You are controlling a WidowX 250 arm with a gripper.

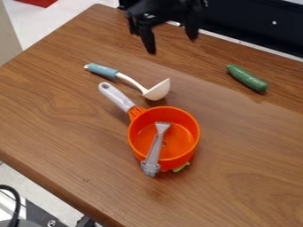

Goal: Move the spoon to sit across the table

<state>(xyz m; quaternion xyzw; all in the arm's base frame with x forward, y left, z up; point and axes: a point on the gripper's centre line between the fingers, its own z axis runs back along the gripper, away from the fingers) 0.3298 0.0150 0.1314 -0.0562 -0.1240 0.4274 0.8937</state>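
Note:
The black gripper (171,41) hangs at the top of the view, open, its two fingers spread apart with nothing between them. Below it and a little to the left lies the spoon (131,82), a ladle with a blue handle and a white bowl, on the wooden table (248,146). Its handle end points to the upper left and its bowl to the lower right. The gripper is apart from the spoon.
Just below the spoon stands an orange pot (194,133) with a grey handle. A grey utensil (155,148) leans in it across the front rim, and a bit of something green (181,167) shows under the pot. A green cucumber (246,78) lies at the right.

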